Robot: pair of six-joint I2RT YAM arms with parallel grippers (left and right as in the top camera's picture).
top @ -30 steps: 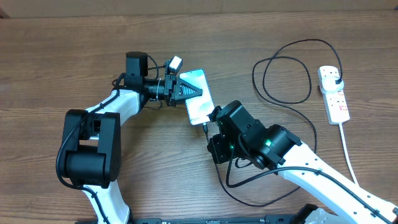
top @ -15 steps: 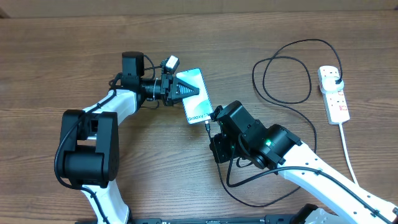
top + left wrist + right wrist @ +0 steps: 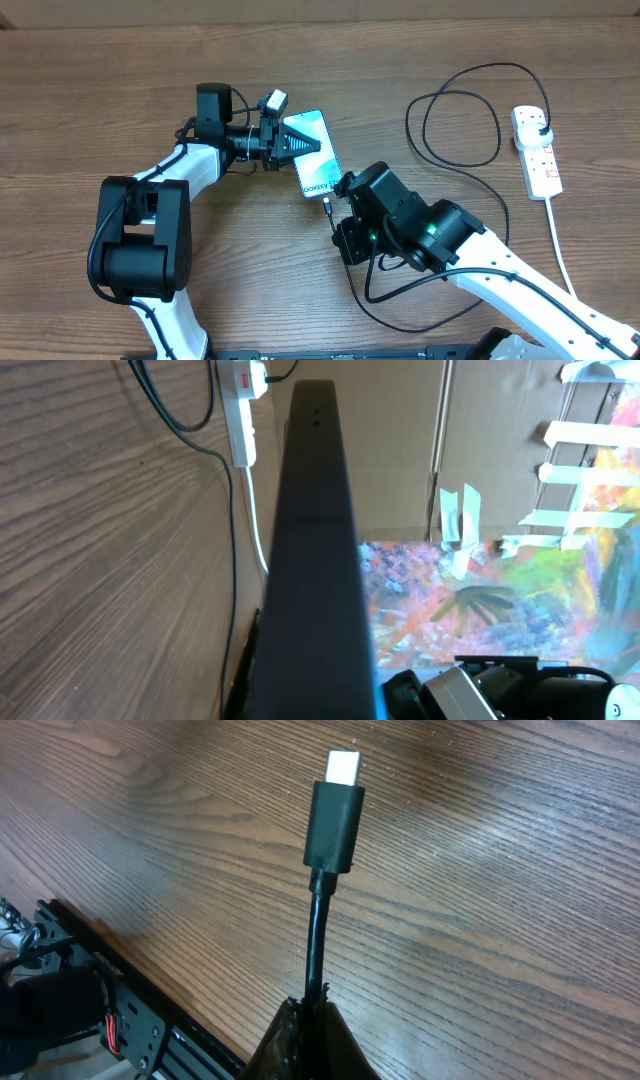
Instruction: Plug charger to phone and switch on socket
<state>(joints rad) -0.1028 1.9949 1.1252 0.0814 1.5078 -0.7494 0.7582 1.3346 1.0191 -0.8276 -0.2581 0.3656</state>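
Note:
The phone [image 3: 318, 176], light blue screen up, sits left of centre with my left gripper [image 3: 316, 148] shut on it across its width. In the left wrist view the phone's dark edge [image 3: 312, 560] fills the middle. My right gripper [image 3: 334, 214] is shut on the charger cable [image 3: 318, 935] just behind its connector tip [image 3: 342, 766]. That tip [image 3: 328, 209] hangs close to the phone's near end, a small gap apart. The rest of the charger [image 3: 452, 128] loops right to its white plug head [image 3: 541, 128] in the white socket [image 3: 540, 165].
The socket's thick white cord [image 3: 562, 255] runs down the right side toward the table's front edge. Black cable slack curls under my right arm [image 3: 400, 300]. The left wrist view also shows the socket [image 3: 240, 405] far off beyond the phone.
My left gripper has carried the phone slightly to the left. The right gripper with the connector has stayed at the phone's near end, dropping back a little from it.

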